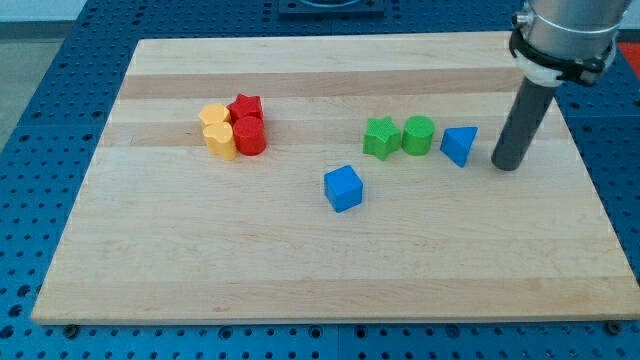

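Observation:
My tip [507,166] rests on the wooden board [300,270] at the view's right, just right of the blue triangular block [459,145], with a small gap between them. Left of that block stand a green round block [418,135] and a green star block [381,138], side by side in a row. A blue cube [343,188] lies alone lower down, near the board's middle. Far to the left is a tight cluster: a red star block [245,107], a red cylinder [249,136], a yellow block [213,115] and a yellow heart-like block [220,139].
The board lies on a blue perforated table [40,110]. The arm's grey wrist [565,35] hangs over the board's upper right corner.

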Robot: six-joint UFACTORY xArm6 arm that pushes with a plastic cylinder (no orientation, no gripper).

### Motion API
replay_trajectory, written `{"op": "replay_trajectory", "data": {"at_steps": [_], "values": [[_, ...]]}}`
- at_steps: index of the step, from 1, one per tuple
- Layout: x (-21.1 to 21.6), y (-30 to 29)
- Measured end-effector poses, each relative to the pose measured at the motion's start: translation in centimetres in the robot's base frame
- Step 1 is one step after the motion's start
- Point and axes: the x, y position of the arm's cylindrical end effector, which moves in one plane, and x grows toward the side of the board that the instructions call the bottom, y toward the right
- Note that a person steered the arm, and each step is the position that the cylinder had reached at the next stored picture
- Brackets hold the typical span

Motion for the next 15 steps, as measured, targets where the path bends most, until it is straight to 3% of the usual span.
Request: {"op": "replay_trajectory", "data": {"at_steps": [2, 4, 15], "values": [[2.5, -3.4], [1.4, -6.1], [-2.1, -0.6]]}}
